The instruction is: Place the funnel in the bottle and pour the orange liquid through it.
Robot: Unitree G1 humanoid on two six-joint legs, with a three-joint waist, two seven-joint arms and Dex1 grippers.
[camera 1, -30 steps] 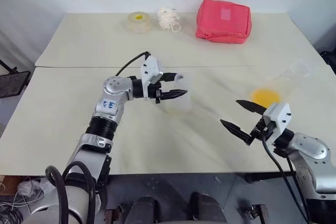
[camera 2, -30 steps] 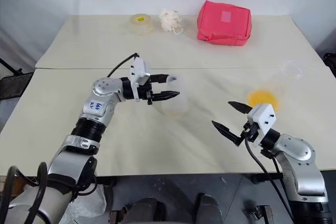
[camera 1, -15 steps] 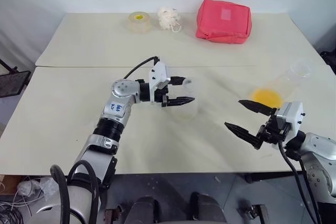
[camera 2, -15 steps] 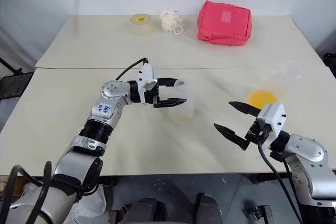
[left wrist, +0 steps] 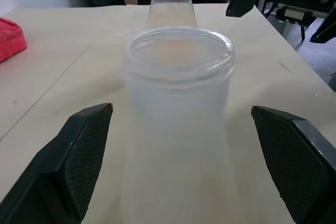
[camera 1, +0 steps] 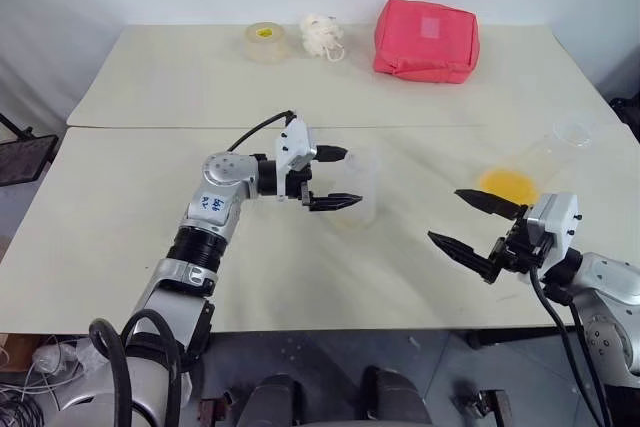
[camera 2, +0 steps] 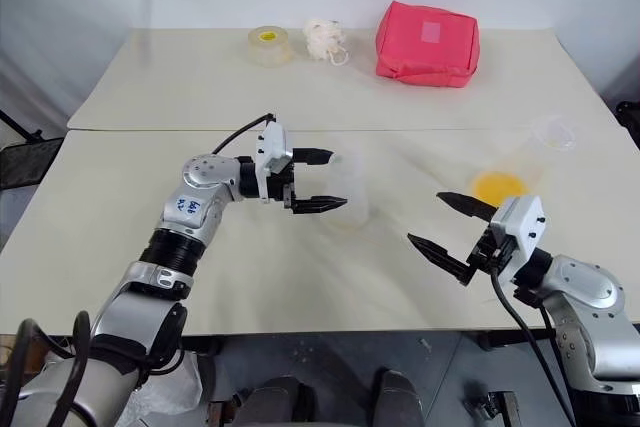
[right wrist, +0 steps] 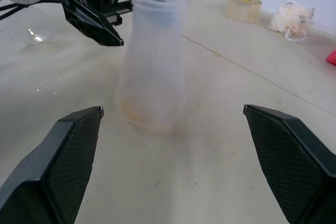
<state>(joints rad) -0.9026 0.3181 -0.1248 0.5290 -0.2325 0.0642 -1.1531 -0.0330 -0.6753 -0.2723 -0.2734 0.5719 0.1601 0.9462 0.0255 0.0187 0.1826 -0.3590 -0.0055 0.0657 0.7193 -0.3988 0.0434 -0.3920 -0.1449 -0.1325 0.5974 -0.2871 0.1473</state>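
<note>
- The left gripper (camera 1: 352, 177) has spread its fingers (left wrist: 86, 145) wide; a second ago they were closer together around the bottle (camera 1: 365, 189).
- The bottle now stands upright on the table, loose between the two fingers with a gap on each side.
- The bottle sits slightly further toward the robot's right than it did a second ago.
- Since half a second ago the left gripper has drawn back a little from the bottle.

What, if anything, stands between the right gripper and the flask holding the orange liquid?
Nothing visible does. The right gripper is open on the near side of the flask holding the orange liquid, with bare table between them. The other clear flask stands well aside, between the open left gripper's fingers.
</note>
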